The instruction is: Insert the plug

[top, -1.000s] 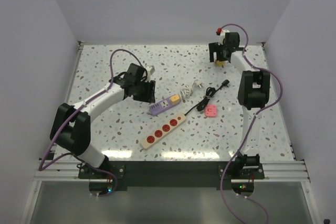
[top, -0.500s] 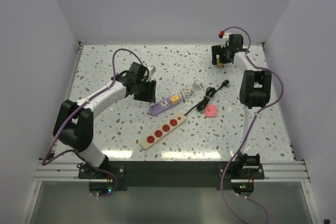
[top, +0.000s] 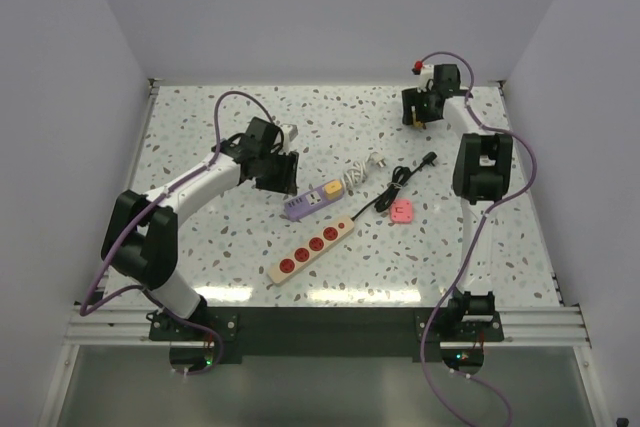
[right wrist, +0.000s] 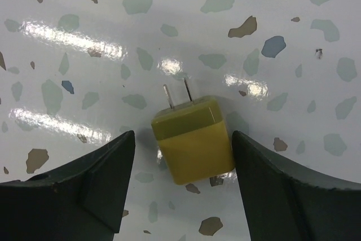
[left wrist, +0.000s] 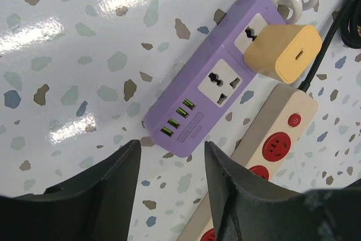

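An olive-yellow plug (right wrist: 193,146) lies flat on the speckled table at the far right, with its two metal prongs pointing away from me. My right gripper (right wrist: 182,156) is open and low over it, one finger on each side, and neither finger touches it. In the top view the right gripper (top: 421,110) is near the back edge. A purple power strip (left wrist: 217,86) carries an orange-yellow adapter (left wrist: 282,53) in its end socket. My left gripper (left wrist: 172,150) is open and empty just beside the strip's USB end; it also shows in the top view (top: 279,171).
A beige strip with red sockets (top: 311,246) lies in front of the purple strip (top: 312,200). A white coiled cable (top: 364,169), a black cable (top: 397,183) and a pink plug (top: 402,211) lie mid-table. Walls enclose the table on three sides.
My right gripper has shifted slightly toward the front and right and settled lower around the olive-yellow plug. The left arm has barely moved.
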`<control>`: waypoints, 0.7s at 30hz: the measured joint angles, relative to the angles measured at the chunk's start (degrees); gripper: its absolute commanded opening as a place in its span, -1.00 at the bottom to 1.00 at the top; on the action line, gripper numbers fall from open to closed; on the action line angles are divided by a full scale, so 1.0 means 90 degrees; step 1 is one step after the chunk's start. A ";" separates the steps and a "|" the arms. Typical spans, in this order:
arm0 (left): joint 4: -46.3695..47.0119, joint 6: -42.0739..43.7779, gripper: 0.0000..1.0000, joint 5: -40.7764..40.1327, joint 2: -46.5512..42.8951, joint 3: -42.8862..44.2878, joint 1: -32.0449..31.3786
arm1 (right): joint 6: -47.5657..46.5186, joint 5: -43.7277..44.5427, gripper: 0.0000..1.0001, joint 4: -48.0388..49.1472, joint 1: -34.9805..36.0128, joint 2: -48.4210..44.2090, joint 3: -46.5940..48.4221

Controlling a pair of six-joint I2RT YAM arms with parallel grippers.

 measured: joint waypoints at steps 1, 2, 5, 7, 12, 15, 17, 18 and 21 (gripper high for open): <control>0.0000 0.0000 0.08 0.0005 0.0000 0.0000 0.0000 | -0.0005 0.0000 0.38 0.0000 0.0000 0.0000 -0.0002; 0.0000 0.0000 0.08 0.0007 0.0000 0.0000 0.0000 | -0.0012 0.0000 0.30 0.0017 0.0000 -0.0002 -0.0024; 0.0000 0.0000 0.08 0.0022 0.0000 0.0000 0.0000 | -0.0046 0.0005 -0.01 0.0034 -0.0002 -0.0002 -0.0034; -0.0012 0.0000 0.07 0.0046 0.0002 0.0024 0.0000 | -0.0039 0.0012 -0.27 0.0032 -0.0007 -0.0002 -0.0034; -0.0112 -0.0005 0.07 0.0153 0.0158 0.0500 0.0000 | 0.0007 -0.0032 -0.75 0.0204 -0.0007 -0.0282 -0.0520; -0.0102 -0.0049 0.07 0.0189 0.0238 0.0886 0.0000 | 0.0087 -0.0153 -0.82 0.0231 -0.0007 -0.0850 -0.1358; -0.0092 -0.0136 0.08 0.0231 0.0257 0.1083 0.0002 | 0.0172 -0.0253 -0.85 0.0204 0.0012 -0.1367 -0.2057; -0.0085 -0.0185 0.08 0.0272 0.0262 0.1156 0.0002 | 0.0199 -0.0308 -0.86 0.0153 0.0036 -0.1654 -0.2365; -0.0007 -0.0386 0.08 0.0503 0.0262 0.1234 0.0000 | 0.0270 -0.0449 -0.86 0.0083 0.0211 -0.2679 -0.3147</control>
